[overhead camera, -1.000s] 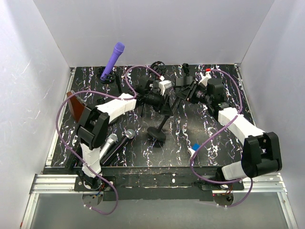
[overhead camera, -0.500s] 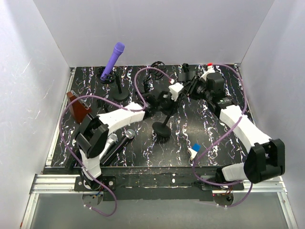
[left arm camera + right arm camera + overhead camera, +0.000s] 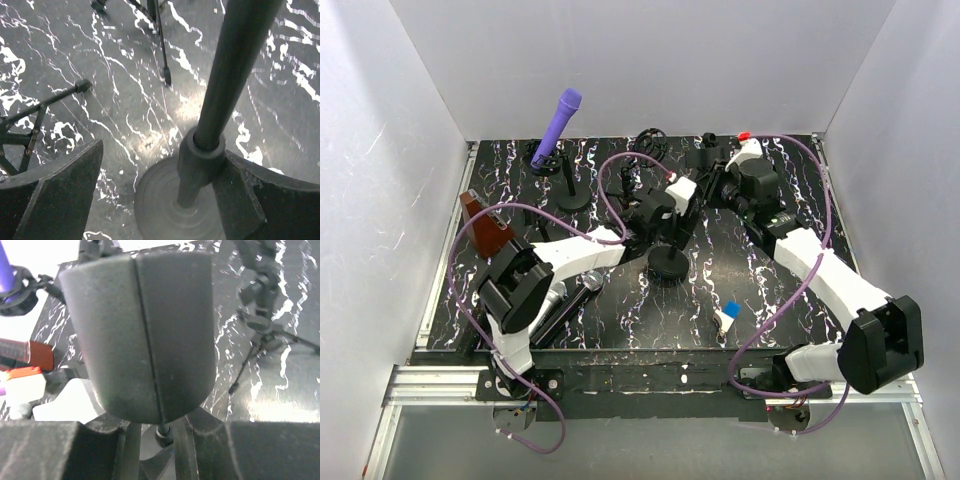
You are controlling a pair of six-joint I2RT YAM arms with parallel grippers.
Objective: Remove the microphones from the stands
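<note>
- Left hand [image 3: 162, 160]: fingers spread wide, gripping nothing. It straddles the stand [image 3: 670, 245] low down. The pole [image 3: 235, 65] rises between the fingers, nearer the right-hand one, and the round base [image 3: 165, 210] sits directly beneath. Judged purpose: to stay around the stand so it can be steadied if it tips.
- Right hand [image 3: 160, 425]: pressed in on the top of the stand. The stand's dark, empty clip stands straight out ahead of the fingers, clear of the desk [image 3: 100, 75]. Judged purpose: to hold the stand by its top.
- Top of the stand: in the right hand, up and to the far side of the left hand.
- Hard to tell: the empty clip fills the right wrist view and covers the spot where the fingers meet the stand. A thin rod with a knob shows just below the clip.
- Cut off: both left fingers run out of frame at the bottom, and the top of the pole leaves the picture.
- Beyond the left hand: tripod legs [image 3: 50, 102] lie to its left.
- Well beyond the left hand: a purple microphone [image 3: 560, 122] on its own stand, near the back wall.
</note>
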